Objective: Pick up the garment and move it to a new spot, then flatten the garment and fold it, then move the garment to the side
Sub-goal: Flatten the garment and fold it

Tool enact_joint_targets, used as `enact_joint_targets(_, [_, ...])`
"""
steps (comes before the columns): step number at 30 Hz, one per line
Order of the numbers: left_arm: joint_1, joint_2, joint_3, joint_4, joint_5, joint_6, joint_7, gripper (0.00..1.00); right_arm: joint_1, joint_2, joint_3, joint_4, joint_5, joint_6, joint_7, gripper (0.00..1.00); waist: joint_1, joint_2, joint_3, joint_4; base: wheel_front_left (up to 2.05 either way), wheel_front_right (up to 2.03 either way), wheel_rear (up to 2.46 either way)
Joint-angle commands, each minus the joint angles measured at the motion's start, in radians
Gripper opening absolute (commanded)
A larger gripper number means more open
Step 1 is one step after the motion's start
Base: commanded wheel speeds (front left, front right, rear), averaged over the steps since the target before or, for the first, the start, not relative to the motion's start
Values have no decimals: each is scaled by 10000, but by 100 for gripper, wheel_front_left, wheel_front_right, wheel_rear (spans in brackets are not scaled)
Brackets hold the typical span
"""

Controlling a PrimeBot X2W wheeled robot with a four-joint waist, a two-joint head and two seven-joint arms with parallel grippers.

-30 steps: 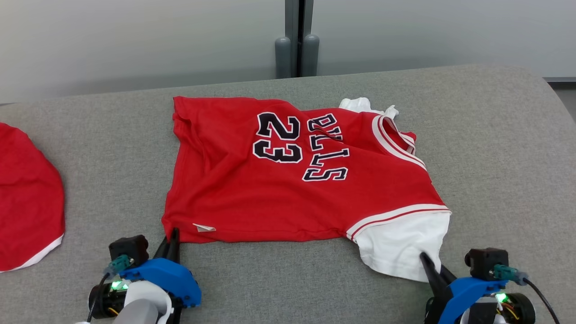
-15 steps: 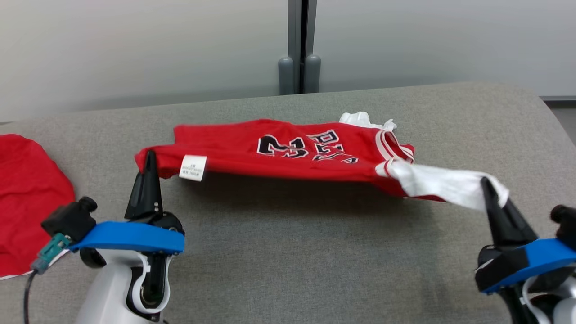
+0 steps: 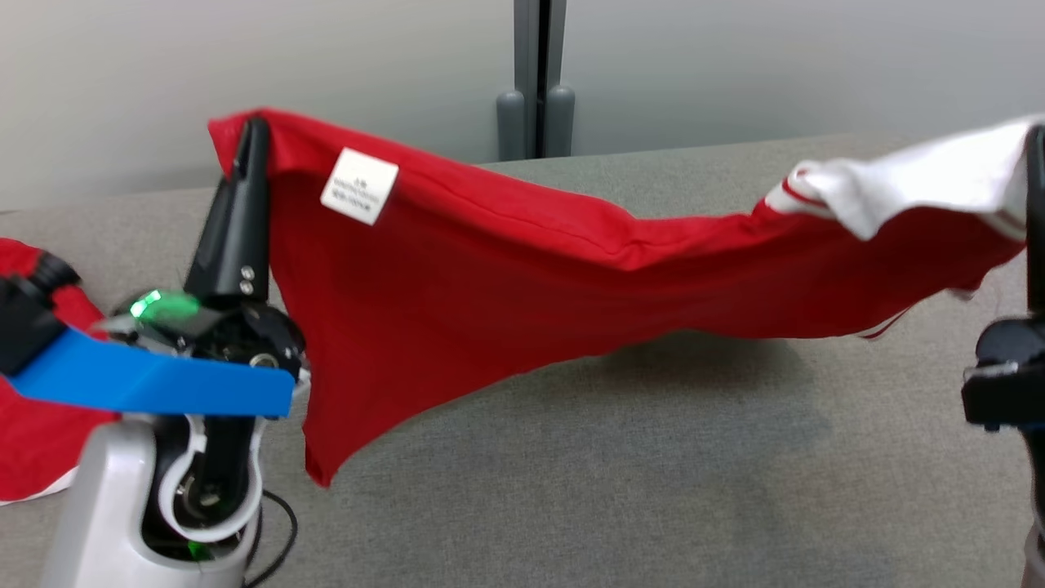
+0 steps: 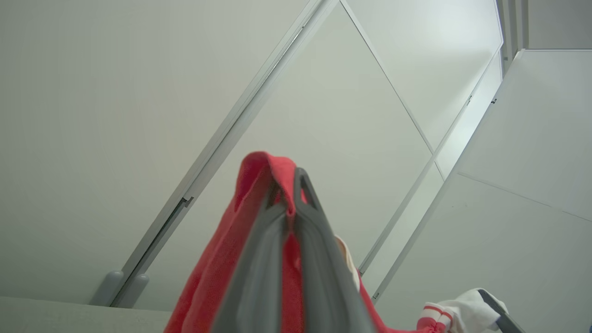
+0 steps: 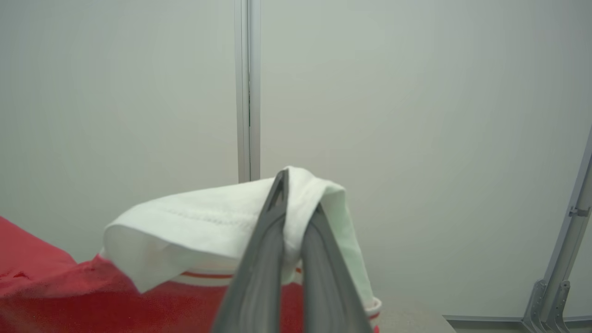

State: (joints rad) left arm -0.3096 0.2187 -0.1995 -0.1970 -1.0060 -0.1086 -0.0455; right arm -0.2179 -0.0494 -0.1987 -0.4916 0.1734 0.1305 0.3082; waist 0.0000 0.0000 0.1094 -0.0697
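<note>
Left gripper (image 3: pixel 253 124) is pinching a corner of the red fabric jersey (image 3: pixel 490 286); at right, right gripper (image 3: pixel 1035 137) is pinching its white sleeve (image 3: pixel 922 184).

Illegible print on garment (image 3: pixel 490 302) tag (image 3: pixel 359 186)

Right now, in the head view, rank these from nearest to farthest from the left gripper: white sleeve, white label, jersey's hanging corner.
1. White label, just beside the left gripper.
2. Hanging corner, below it.
3. White sleeve, far right.
</note>
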Motion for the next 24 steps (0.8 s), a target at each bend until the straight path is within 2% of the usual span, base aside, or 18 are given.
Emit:
enact_joint_targets(1, [-373, 129, 98, -223, -65, 102, 194, 0, -514, -22, 113, -180, -184, 5, 161, 0, 0, 0, 153, -13, 0, 0, 0])
enact_joint_targets(5, [-1211, 166, -35, -496, -216, 221, 708, 0, -1936, -313, 277, -362, -472, 5, 505, 0, 0, 0, 663, 79, 0, 0, 0])
enact_joint_targets(8, [-1978, 100, -52, -238, -373, 338, 983, 0, -3110, -611, 514, -34, -380, 5, 668, 0, 0, 0, 1134, 107, 0, 0, 0])
enact_joint_targets(11, [-2830, -156, 176, 373, -920, 529, 1238, 0, -4333, -883, 686, 1094, -36, 3, 687, 0, 0, 0, 1736, 119, 0, 0, 0])
enact_joint_targets(15, [-4136, 40, 322, 1571, -860, 726, 1533, 0, -6057, -1099, 960, 3513, 563, 6, 455, 0, 0, 0, 2616, 44, 0, 0, 0])
enact_joint_targets(18, [-5269, 360, 527, 2643, -613, 773, 1553, 0, -7429, -1271, 1474, 5272, 748, 5, -308, 0, 0, 0, 3155, -83, 0, 0, 0])
enact_joint_targets(21, [-6232, 717, 640, 3670, -384, 557, 1512, 0, -8697, -1588, 2579, 6847, 624, -1, -1581, 0, 0, 0, 3439, -350, 0, 0, 0])
enact_joint_targets(24, [-7218, 1032, 704, 4502, 108, 429, 1132, 0, -10116, -1663, 3190, 8099, 429, 3, -2890, 0, 0, 0, 3668, -498, 0, 0, 0])
